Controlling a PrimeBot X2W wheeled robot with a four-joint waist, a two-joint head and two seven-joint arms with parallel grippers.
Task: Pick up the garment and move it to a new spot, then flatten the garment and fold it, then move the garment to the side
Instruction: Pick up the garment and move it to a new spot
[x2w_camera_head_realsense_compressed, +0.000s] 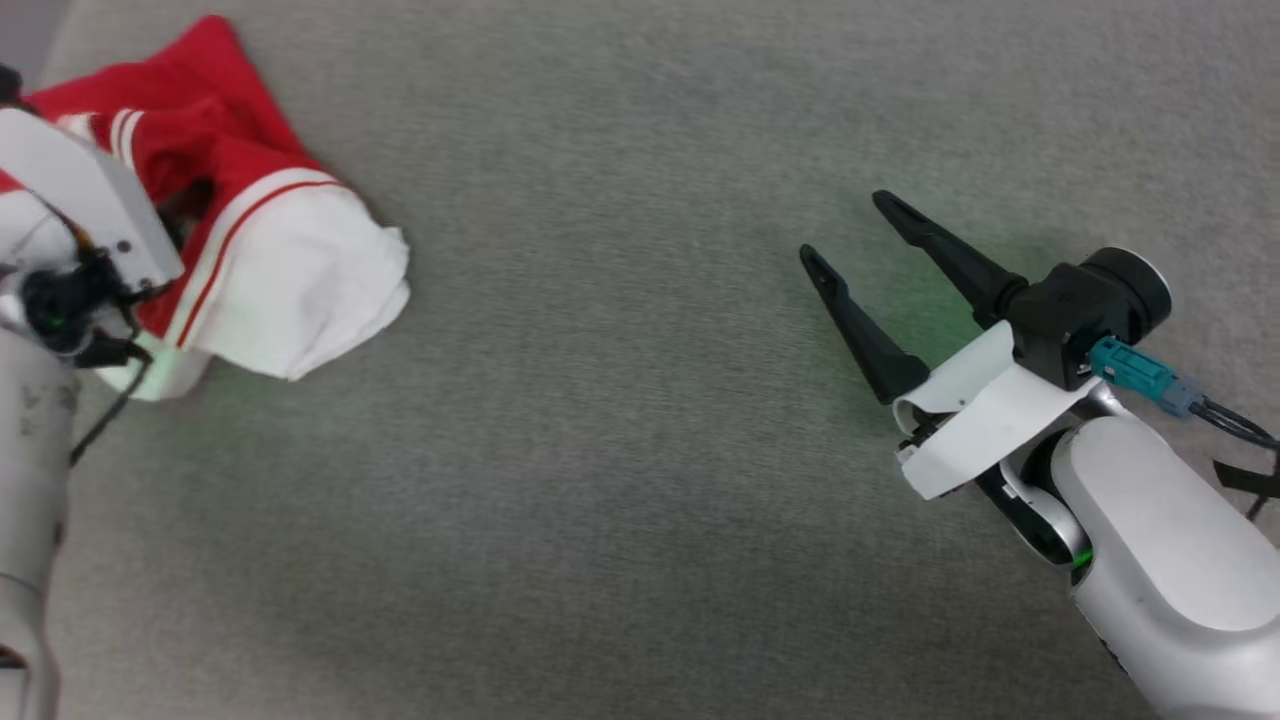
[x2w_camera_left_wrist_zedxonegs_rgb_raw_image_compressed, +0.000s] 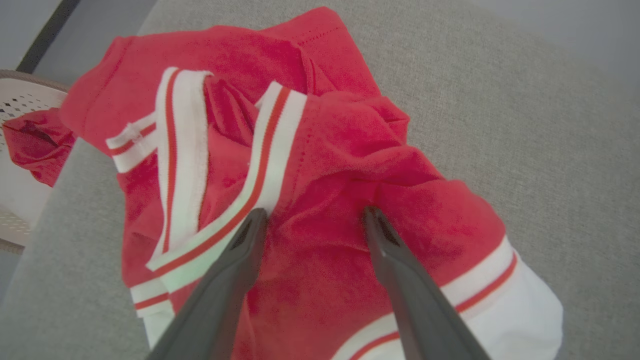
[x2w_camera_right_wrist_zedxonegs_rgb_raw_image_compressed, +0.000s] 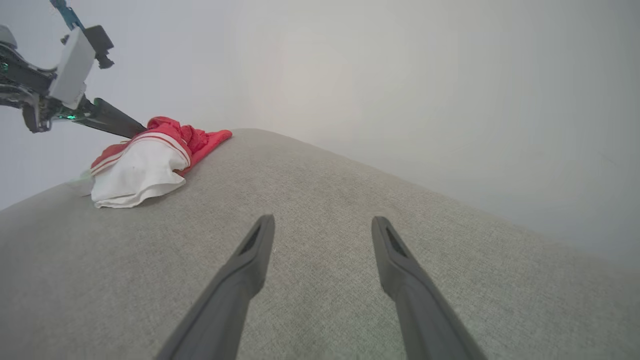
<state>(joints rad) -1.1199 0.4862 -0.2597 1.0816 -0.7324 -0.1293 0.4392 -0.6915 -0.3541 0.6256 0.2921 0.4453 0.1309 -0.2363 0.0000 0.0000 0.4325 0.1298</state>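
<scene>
Garment crumpled at far left of grey surface; its number hidden in folds.
My left gripper spread over red fabric, contact unclear; right gripper spread, empty.

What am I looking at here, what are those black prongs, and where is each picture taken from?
It is a two-armed robot. The top picture comes from a camera on its head, looking down at a grey fabric surface. The other two come from cameras on its wrists, looking along each arm's jaws. The right gripper hangs open over bare surface, holding nothing. The left gripper is open with its tips against a crumpled red and white garment, not yet closed on it. A white perforated object sits beyond the surface edge; I cannot tell what it is.
</scene>
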